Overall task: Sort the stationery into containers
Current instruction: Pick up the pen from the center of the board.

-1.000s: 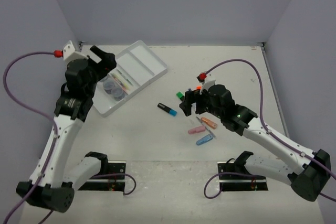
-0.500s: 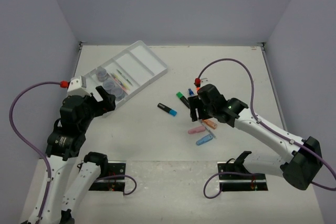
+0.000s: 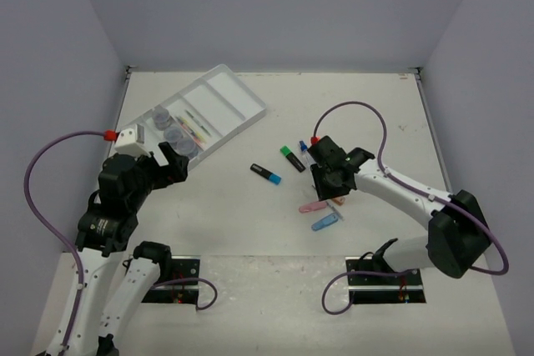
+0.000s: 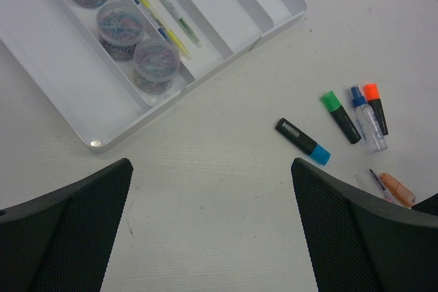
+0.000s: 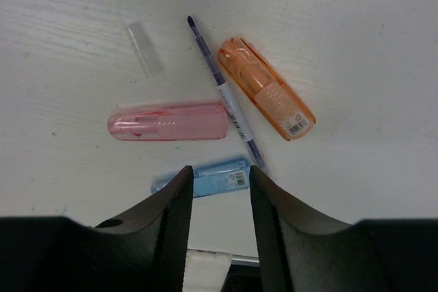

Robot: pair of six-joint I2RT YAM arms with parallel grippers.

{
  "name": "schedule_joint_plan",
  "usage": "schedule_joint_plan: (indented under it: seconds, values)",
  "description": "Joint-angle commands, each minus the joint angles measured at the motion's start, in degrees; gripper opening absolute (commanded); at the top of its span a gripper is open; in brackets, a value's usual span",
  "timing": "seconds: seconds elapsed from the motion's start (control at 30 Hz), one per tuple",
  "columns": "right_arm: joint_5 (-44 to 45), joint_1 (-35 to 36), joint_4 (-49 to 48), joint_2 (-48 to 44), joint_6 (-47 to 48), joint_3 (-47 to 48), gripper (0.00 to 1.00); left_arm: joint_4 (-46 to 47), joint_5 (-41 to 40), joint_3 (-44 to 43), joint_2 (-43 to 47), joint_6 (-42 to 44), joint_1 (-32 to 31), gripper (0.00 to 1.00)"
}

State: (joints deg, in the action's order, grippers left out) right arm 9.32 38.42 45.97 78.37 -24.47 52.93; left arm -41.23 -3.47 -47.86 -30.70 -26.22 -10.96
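I'm holding my right tool (image 5: 217, 203) low, jaws narrowed but apart and pinching nothing; the blue oblong piece (image 5: 219, 177) is lying at its tips, with the pink piece (image 5: 168, 122), thin pen (image 5: 229, 100) and orange piece (image 5: 267, 88) just beyond. My left tool (image 4: 212, 230) is hanging spread wide, and the white tray (image 4: 55, 66) is sitting ahead to its left.

The white table (image 3: 250, 231) carries a tray (image 3: 234, 93), highlighters (image 3: 265, 173), bottle (image 4: 368, 120), pen (image 5: 226, 97), oblong pieces (image 5: 168, 122).

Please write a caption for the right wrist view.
Right gripper over the blue piece, with the pink piece, orange piece and thin pen beyond.
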Motion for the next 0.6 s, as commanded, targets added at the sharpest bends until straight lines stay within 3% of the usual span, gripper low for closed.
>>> schedule_joint_plan:
  seconds: [0.0, 0.07, 0.23, 0.57]
  values:
    - [-1.16, -0.88, 2.36, 3.42, 3.07, 2.26, 0.37, 1.33, 2.32, -0.04, -0.84, 2.31, -0.11, 1.0]
    - [0.44, -1.12, 3.08, 5.64, 4.07, 2.54, 0.29, 1.42, 2.62, -0.04, -1.38, 2.42, -0.11, 1.0]
    - [-1.94, -2.65, 3.07, 7.58, 7.07, 2.01, 0.25, 1.77, 3.03, -0.04, -1.56, 2.58, -0.11, 1.0]
    - [-2.44, -4.05, 3.16, 11.23, 10.64, 2.72, 0.25, 3.01, 4.89, -0.09, -4.34, 3.14, -0.11, 1.0]
